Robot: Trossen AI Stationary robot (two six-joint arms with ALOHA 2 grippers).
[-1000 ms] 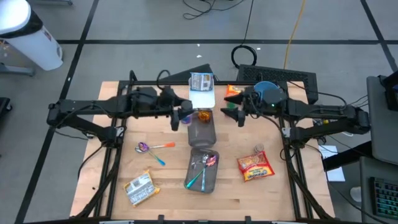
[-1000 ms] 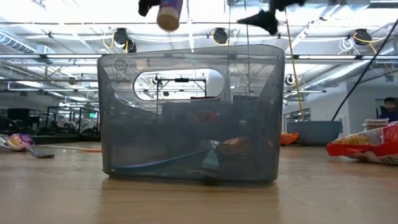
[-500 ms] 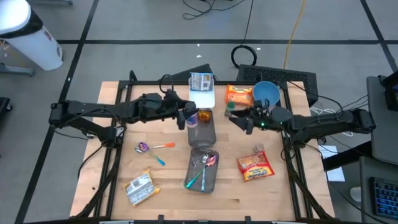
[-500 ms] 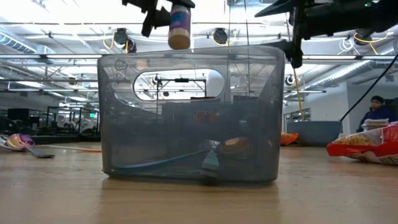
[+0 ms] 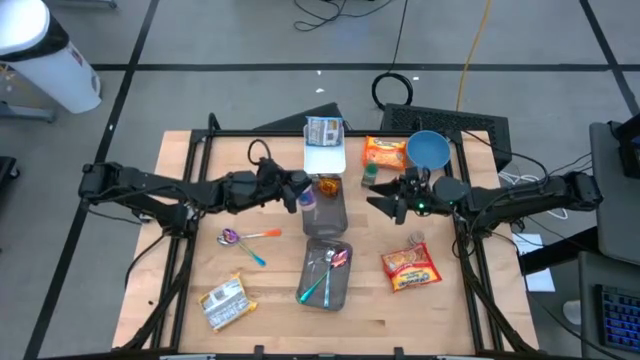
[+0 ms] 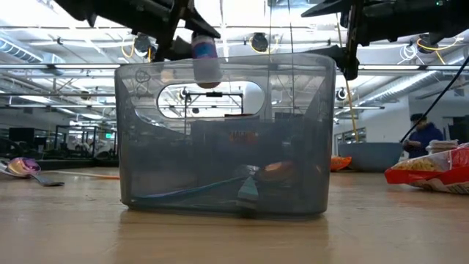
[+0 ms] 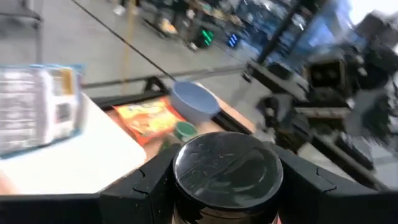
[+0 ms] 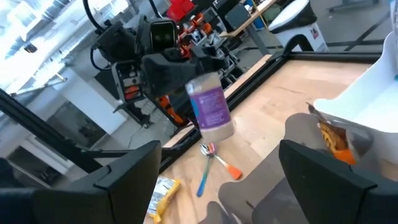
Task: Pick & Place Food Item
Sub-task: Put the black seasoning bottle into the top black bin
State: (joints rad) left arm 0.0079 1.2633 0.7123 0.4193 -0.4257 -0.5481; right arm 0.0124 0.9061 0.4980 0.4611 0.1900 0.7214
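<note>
- Purple-labelled bottle (image 5: 308, 200) is being gripped by the left pincer (image 5: 297, 193), clenched on its sides, and is being held in the air above the upper grey bin (image 5: 325, 210).
- The right pincer (image 5: 385, 200) is being kept spread wide and empty, just beside that bin.
- Spoons are being contained in the lower grey bin (image 5: 325, 272) on the wooden desk (image 5: 280, 300).
</note>
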